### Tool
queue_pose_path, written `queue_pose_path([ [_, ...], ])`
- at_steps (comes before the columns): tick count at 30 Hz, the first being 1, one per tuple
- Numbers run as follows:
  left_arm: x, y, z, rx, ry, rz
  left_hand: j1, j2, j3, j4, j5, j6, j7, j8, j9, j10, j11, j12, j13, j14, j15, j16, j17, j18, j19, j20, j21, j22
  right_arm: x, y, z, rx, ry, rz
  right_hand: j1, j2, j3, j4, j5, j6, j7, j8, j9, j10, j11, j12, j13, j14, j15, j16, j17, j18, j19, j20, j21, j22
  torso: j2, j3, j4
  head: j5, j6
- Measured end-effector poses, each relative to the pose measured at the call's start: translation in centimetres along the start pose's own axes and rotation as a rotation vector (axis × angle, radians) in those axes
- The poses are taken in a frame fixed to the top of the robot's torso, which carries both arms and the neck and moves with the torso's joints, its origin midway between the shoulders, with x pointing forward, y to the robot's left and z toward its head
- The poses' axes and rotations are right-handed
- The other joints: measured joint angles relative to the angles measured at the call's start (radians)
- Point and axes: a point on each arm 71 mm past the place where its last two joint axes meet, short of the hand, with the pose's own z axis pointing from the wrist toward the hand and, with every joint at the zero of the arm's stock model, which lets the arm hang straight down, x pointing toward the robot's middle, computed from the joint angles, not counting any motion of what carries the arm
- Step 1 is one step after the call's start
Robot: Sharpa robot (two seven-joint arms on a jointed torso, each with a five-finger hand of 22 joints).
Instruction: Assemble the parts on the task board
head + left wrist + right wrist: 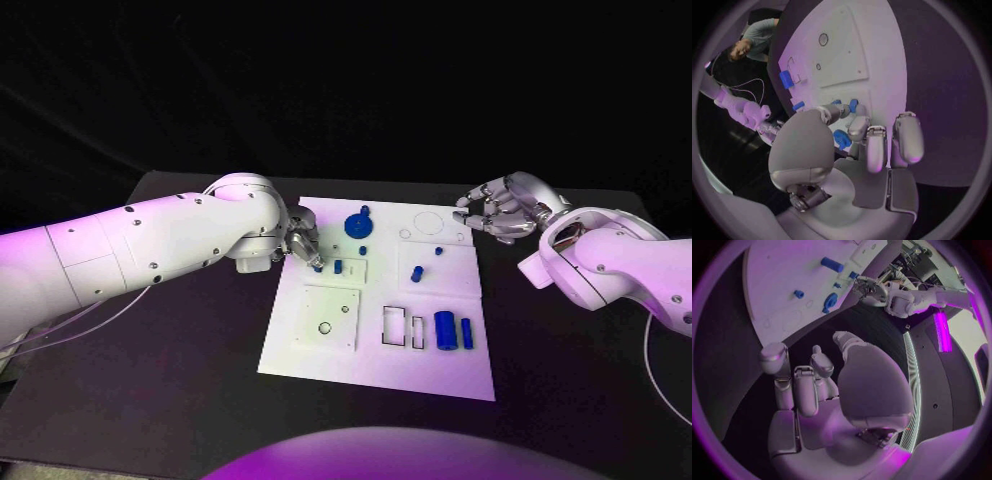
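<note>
The white task board (378, 345) lies mid-table. My left hand (300, 243) hovers over its far left part, fingertips (832, 111) right at two small blue pegs (319, 267) (853, 105); whether a peg is pinched is unclear. A round blue part (359, 224) (830, 301) sits just right of that hand. Another blue peg (417, 272) stands mid-board. Two blue cylinders (454, 332) (786, 79) lie near the board's right edge. My right hand (498, 210) hangs beyond the far right corner, fingers (795, 382) loosely bent and apart, holding nothing.
A square plate with holes (327, 316) (826, 50) and rectangular slots (400, 327) occupy the board's near half. Outlined recesses (430, 222) mark its far right corner. Black table (159, 370) surrounds the board, and its left arm (144, 245) crosses the left side.
</note>
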Motion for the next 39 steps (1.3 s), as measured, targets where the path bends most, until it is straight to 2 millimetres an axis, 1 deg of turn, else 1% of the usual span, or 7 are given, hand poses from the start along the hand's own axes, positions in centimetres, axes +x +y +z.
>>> queue_pose_path([
  [28,-0.11,-0.43,0.79,-0.03,0.007,-0.001,-0.011,-0.004,0.0,-0.001,0.004,0.012,-0.001,0.0,-0.001,0.0,0.001,0.0,-0.006,-0.004,-0.004,0.0,0.0,0.0,0.0,0.0,0.0,0.0,0.05,0.02,0.0,-0.001,0.001,0.001,-0.005,-0.005,0.009,-0.003,0.0,0.0,0.0,0.0,0.001,0.0,0.0,0.0,-0.003,0.0,0.0,0.0,0.0,0.0,0.0,0.0,-0.006,0.0,0.0,0.0008,-0.0004,-0.003,-0.003],
  [31,-0.12,-0.4,0.79,-0.03,0.008,-0.004,-0.021,0.006,0.001,-0.001,-0.016,0.012,-0.001,-0.01,-0.001,0.0,0.001,-0.01,-0.018,-0.004,-0.004,0.0,0.0,0.0,0.0,0.0,0.0,0.0,0.05,0.01,0.0,0.0,0.001,0.001,-0.005,-0.005,0.009,-0.003,0.0,0.0,0.0,0.0,0.001,0.0,0.0,0.0,-0.003,0.0,0.0,0.0,0.0,0.0,0.0,0.0,-0.006,0.0,0.0,0.0008,-0.0003,-0.004,-0.003],
  [33,-0.15,-0.28,0.79,-0.033,0.01,-0.008,-0.05,0.002,-0.006,-0.008,-0.025,0.015,-0.016,-0.025,-0.005,0.0,0.001,-0.018,-0.032,-0.004,-0.004,0.0,0.0,0.0,0.0,0.0,0.0,0.0,0.03,-0.01,0.0,0.0,0.001,0.0,-0.007,-0.007,0.009,-0.003,0.0,0.0,0.0,0.0,0.001,0.0,0.0,0.0,-0.003,0.0,0.0,0.0,0.0,0.0,0.0,0.0,-0.006,0.0,0.0,0.0008,-0.0002,-0.005,-0.003],
  [34,-0.16,-0.23,0.79,-0.034,0.01,-0.01,-0.074,-0.002,0.003,-0.028,-0.034,0.019,-0.028,-0.031,-0.007,-0.002,-0.002,-0.023,-0.037,-0.004,-0.004,0.0,0.0,0.0,0.0,0.0,-0.005,0.0,0.03,-0.02,0.0,0.0,0.001,0.0,-0.007,-0.007,0.009,-0.003,0.0,0.0,0.0,0.0,0.001,0.0,0.0,-0.004,-0.004,0.0,0.0,-0.004,0.0,0.0,0.0,0.0,-0.006,-0.002,0.0,0.0009,-0.0001,-0.005,-0.003],
  [35,-0.17,-0.18,0.79,-0.035,0.01,-0.013,-0.094,-0.005,0.032,-0.059,-0.049,0.021,-0.032,-0.036,-0.009,-0.005,-0.004,-0.026,-0.041,-0.004,-0.004,0.0,0.0,0.0,0.0,0.0,-0.009,0.0,0.02,-0.02,-0.01,0.0,0.001,0.0,-0.007,-0.007,0.008,-0.003,0.0,0.0,0.0,0.0,0.001,0.0,0.0,-0.004,-0.005,0.0,0.0,-0.004,0.0,0.0,0.0,0.0,-0.006,-0.002,0.0,0.0008,0.0001,-0.005,-0.004],
  [37,-0.18,-0.12,0.79,-0.038,0.01,-0.016,-0.132,-0.013,0.038,-0.066,-0.087,0.027,-0.04,-0.045,-0.013,-0.01,-0.008,-0.026,-0.044,-0.004,-0.004,0.0,0.0,0.0,0.0,0.0,-0.012,0.0,0.02,-0.03,-0.01,0.0,0.001,0.0,-0.007,-0.007,0.009,-0.003,0.0,0.0,0.0,0.0,0.001,0.0,0.0,-0.004,-0.005,0.0,0.0,-0.004,0.0,0.0,0.0,0.0,-0.006,-0.002,-0.001,0.0008,0.0002,-0.005,-0.004],
  [39,-0.17,0.07,0.81,-0.044,0.011,-0.02,-0.179,-0.022,-0.001,-0.027,-0.151,0.035,-0.054,-0.056,-0.017,-0.017,-0.002,-0.026,-0.047,-0.004,-0.004,0.0,0.0,0.0,0.0,0.0,-0.016,0.0,0.02,-0.04,-0.01,0.001,0.0,0.0,-0.007,-0.007,0.008,-0.003,0.0,0.0,0.0,0.0,0.001,0.0,0.0,-0.004,-0.005,0.0,0.0,-0.004,0.0,0.0,0.0,0.0,-0.006,-0.002,-0.001,0.0008,0.0003,-0.005,-0.004],
])
